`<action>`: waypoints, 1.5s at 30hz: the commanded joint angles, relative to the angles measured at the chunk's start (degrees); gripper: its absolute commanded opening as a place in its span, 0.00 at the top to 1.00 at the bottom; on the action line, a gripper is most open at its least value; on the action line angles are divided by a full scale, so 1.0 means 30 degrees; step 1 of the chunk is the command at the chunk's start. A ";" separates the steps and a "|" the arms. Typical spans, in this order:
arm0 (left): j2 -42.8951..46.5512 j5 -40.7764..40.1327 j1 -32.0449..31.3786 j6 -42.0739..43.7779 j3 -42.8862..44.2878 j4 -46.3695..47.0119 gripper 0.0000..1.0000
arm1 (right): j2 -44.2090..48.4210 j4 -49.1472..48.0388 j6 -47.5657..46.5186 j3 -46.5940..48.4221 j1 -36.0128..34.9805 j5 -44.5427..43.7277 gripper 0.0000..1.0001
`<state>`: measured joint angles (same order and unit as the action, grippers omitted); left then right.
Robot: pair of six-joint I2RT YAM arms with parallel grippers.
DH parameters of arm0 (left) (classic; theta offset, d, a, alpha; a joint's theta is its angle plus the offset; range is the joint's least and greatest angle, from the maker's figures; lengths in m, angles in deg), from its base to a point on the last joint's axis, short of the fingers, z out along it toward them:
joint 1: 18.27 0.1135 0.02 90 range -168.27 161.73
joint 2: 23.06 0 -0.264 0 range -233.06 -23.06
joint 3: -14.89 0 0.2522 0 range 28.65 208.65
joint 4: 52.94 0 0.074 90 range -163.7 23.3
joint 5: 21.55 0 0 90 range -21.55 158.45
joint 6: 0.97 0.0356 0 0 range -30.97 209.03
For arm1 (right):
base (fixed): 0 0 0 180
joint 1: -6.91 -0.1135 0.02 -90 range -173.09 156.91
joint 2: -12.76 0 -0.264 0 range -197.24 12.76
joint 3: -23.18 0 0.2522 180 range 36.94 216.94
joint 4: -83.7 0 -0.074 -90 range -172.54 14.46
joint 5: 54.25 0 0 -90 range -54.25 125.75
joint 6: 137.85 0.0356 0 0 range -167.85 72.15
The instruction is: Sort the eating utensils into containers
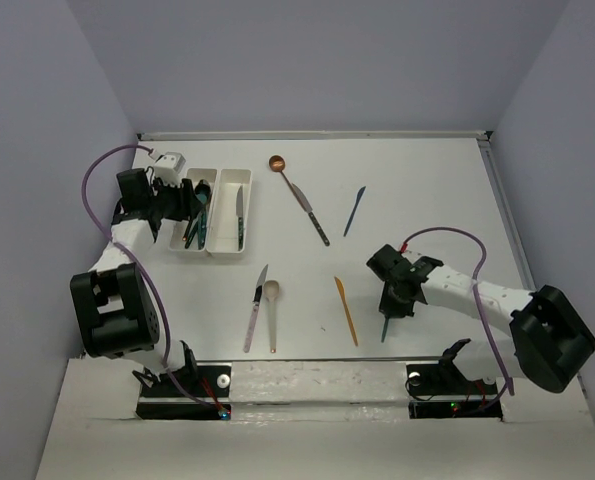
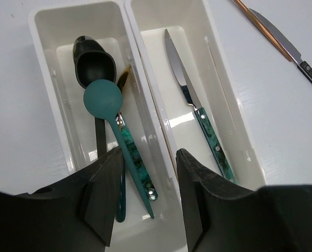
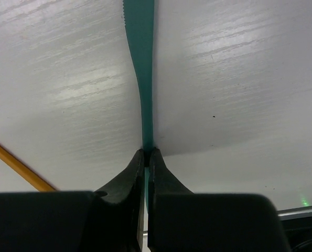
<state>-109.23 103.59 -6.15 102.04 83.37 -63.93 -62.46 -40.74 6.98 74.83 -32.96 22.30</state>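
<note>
Two white trays stand side by side at the back left. The left tray [image 1: 205, 172] [image 2: 36, 37] holds a black spoon [image 2: 93, 65], a teal spoon [image 2: 103, 97] and a gold-tipped utensil [image 2: 124, 76]. The right tray [image 1: 247, 200] [image 2: 218, 68] holds a knife [image 2: 183, 84] with a teal marbled handle. My left gripper [image 1: 189, 205] [image 2: 148, 178] is open and empty above the left tray. My right gripper [image 1: 392, 300] [image 3: 146, 152] is shut on a teal knife [image 1: 385, 326] [image 3: 141, 79], low over the table.
On the table lie a copper spoon [image 1: 277, 163], a silver knife [image 1: 318, 228], a blue knife [image 1: 354, 210], an orange knife [image 1: 347, 311] [image 3: 14, 165], a pink-handled knife [image 1: 254, 310] and a beige spoon [image 1: 272, 300].
</note>
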 commanded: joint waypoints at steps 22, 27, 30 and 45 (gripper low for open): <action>0.5403 -0.0365 -1.1118 -0.1525 0.1947 -0.1073 0.39 | 0.3894 -1.7680 -1.1156 0.2135 -0.1940 -0.3047 1.00; 0.4207 -0.1371 -1.2914 -0.2578 0.2237 0.0044 0.38 | 0.2927 -1.9088 -1.1098 0.2428 -0.2352 -0.2519 1.00; 0.3503 -0.1077 -1.3586 -0.3283 0.2735 0.0659 0.38 | 0.2341 -1.9295 -1.1098 0.2721 -0.2703 -0.2429 1.00; 0.2327 -0.1134 -1.4880 -0.3547 0.2943 0.2124 0.37 | 0.0377 -1.9617 -1.0923 0.3776 -0.3289 -0.1962 1.00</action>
<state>-104.07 99.74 -50.89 92.40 90.73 -62.08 -60.52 -95.29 -25.39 82.74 -42.30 15.41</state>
